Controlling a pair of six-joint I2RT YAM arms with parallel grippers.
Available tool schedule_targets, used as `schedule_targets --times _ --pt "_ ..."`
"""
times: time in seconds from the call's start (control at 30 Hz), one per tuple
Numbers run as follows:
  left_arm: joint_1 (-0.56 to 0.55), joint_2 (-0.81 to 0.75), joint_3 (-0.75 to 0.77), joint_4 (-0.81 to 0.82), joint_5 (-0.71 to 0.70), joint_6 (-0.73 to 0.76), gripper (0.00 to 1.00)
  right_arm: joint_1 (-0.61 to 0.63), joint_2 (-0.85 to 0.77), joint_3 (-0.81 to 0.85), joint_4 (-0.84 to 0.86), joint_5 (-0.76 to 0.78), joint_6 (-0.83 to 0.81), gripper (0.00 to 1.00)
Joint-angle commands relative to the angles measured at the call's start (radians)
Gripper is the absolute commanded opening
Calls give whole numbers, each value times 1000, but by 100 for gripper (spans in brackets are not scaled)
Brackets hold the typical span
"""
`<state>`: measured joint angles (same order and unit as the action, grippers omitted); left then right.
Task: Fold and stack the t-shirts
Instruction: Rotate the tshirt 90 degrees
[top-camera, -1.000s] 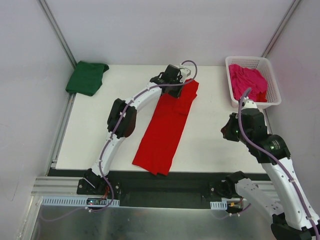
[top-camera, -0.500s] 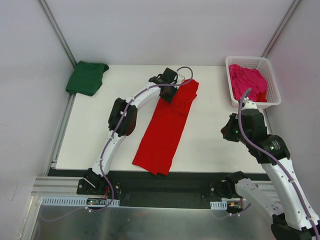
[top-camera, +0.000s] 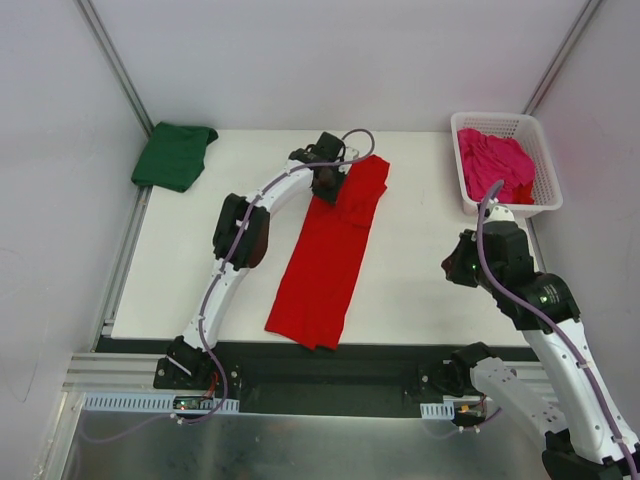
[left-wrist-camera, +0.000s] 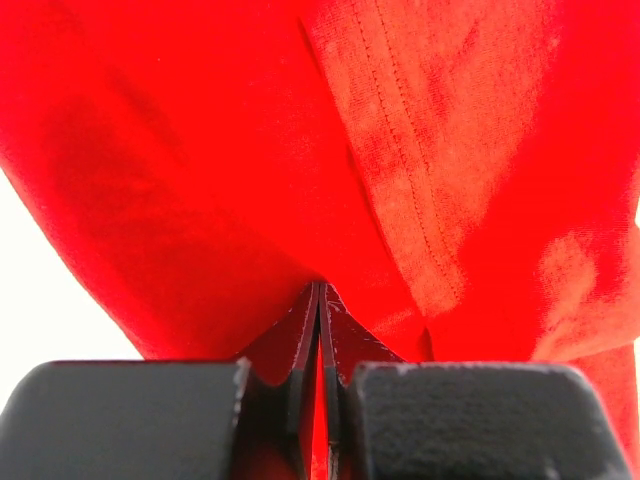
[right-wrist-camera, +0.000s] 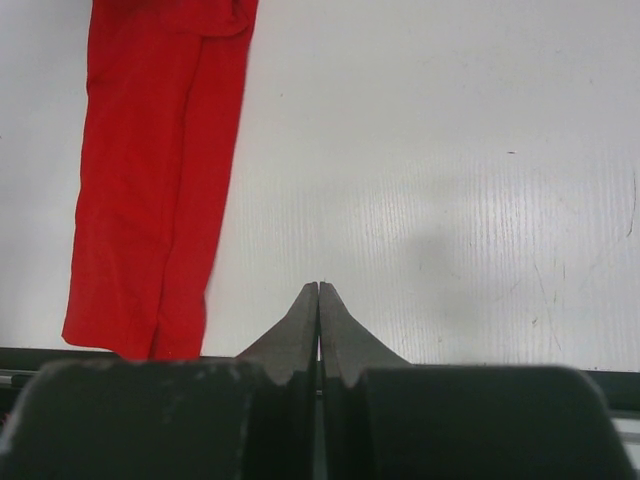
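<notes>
The worktop is a flat white board, matt and faintly scuffed. The right wrist view shows thin scratches and a few dark specks on it. Pale, bare walls close it in at the back and on both sides, with slim metal posts slanting up in the two far corners. Along the near edge run a black strip and a silver rail that carries the arm bases, and below that lies a sheet of brushed steel.

The red t-shirt lies in the middle of the worktop as a long narrow band, running from near the front edge toward the back. Its far end is bunched and lowered onto the board. There the left pincer is clenched on the red cloth, and its wrist view shows the fabric gathered into folds at the closed tips, with a stitched seam running across it.

The green t-shirt sits folded at the far left corner, hanging partly over the edge of the board — well apart from the red one. The pink t-shirt lies crumpled in a white lattice basket at the far right corner.

The right pincer is clenched on nothing, its tips pressed together. It hangs over bare board on the right side, near the basket, with the near end of the red band off to its left.
</notes>
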<state>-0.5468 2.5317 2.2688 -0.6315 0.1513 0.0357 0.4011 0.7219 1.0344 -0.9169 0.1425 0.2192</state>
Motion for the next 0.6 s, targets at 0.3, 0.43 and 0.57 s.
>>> schedule_targets --times 0.3,0.43,0.57 --pt "126 16 -49 -94 -84 -74 0 7 -19 -14 4 0 19 2" --pt "145 22 -52 -94 -93 -95 0 4 -22 -17 1 6 19 2" --pt "162 24 -64 -96 -113 -118 0 5 -24 -19 -2 9 20 2"
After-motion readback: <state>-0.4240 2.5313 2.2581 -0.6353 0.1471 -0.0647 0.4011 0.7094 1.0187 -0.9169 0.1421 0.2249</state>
